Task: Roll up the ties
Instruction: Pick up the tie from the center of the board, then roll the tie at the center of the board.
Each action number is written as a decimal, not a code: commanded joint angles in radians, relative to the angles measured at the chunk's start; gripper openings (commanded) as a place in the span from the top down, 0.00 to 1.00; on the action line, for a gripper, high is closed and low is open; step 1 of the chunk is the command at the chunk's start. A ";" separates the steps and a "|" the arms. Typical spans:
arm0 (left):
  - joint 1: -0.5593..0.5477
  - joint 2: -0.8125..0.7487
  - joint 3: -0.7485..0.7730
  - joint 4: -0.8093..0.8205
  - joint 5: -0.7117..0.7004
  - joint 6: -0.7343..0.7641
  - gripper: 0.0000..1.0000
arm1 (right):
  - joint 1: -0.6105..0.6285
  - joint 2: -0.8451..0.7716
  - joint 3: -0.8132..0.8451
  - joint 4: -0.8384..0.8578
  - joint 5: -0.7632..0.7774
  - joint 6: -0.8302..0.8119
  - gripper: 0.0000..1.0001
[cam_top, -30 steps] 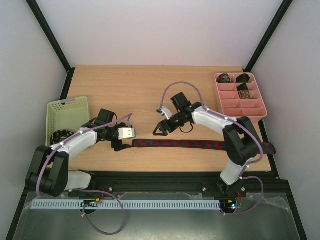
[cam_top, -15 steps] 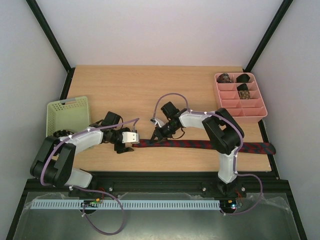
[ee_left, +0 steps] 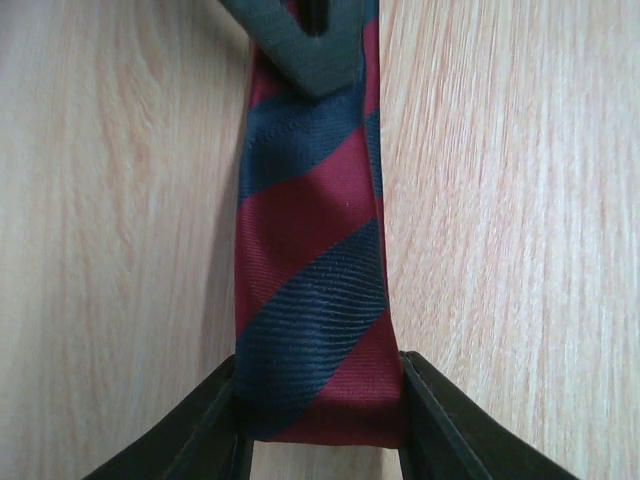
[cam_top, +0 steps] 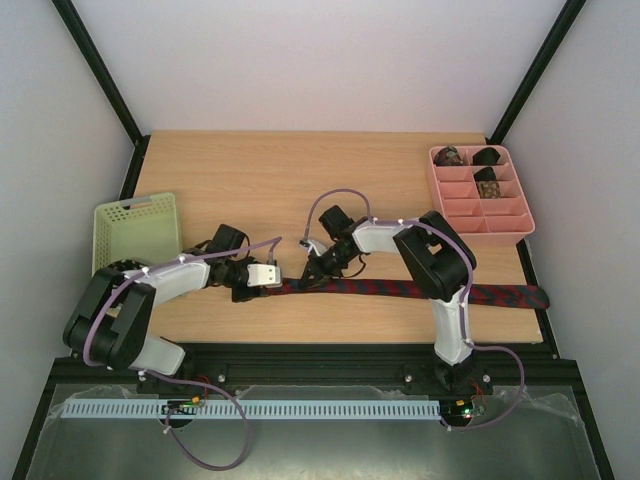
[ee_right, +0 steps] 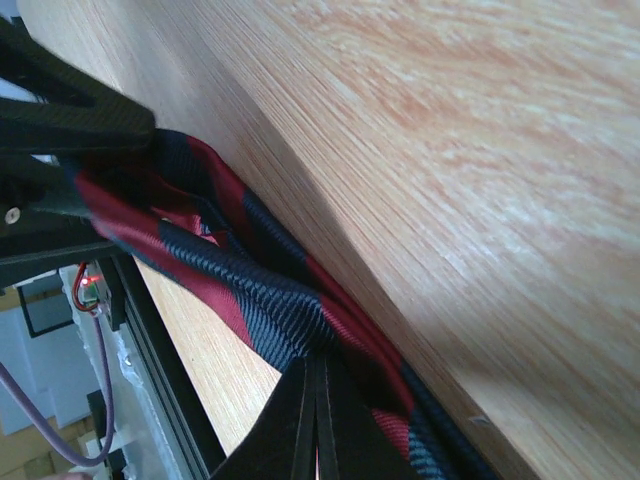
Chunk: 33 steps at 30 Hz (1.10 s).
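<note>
On the tabletop (cam_top: 250, 180) we pinch the unrolled striped tie (cam_top: 400, 290) with left fingers (ee_left: 200, 430) and right fingers (ee_right: 280, 440); four coils (cam_top: 487, 185) done.

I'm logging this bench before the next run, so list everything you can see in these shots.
tie: 1, dark red with navy stripes, stretched out flat along the near part of the table
rolled ties: 4, dark and brownish, in the tray's far compartments
tray: 1, pink, divided, far right of the table
basket: 1, pale green mesh, left edge of the table
table: 1, light wood
left hand: 1, black, shut on the tie's left end
right hand: 1, black, pinching the tie just to the right of the left hand
</note>
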 commanded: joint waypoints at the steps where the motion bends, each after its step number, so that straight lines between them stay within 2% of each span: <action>1: -0.020 -0.065 0.050 -0.041 0.085 -0.030 0.61 | 0.004 0.043 0.006 -0.062 0.064 -0.018 0.99; 10: -0.139 -0.005 0.160 0.012 0.163 -0.183 0.65 | 0.004 0.035 0.079 -0.119 0.075 -0.032 0.97; 16: -0.160 0.040 0.170 0.025 0.135 -0.211 0.70 | -0.043 -0.053 0.068 -0.147 0.025 -0.022 0.86; 24: -0.167 0.059 0.196 0.042 0.133 -0.246 0.70 | -0.108 -0.156 0.009 -0.285 -0.075 -0.125 0.71; 28: -0.194 0.096 0.207 0.073 0.127 -0.268 0.68 | -0.127 -0.204 -0.049 -0.207 -0.132 -0.069 0.60; 33: -0.244 0.160 0.228 0.130 0.092 -0.321 0.68 | -0.127 -0.189 -0.082 -0.104 -0.160 0.021 0.58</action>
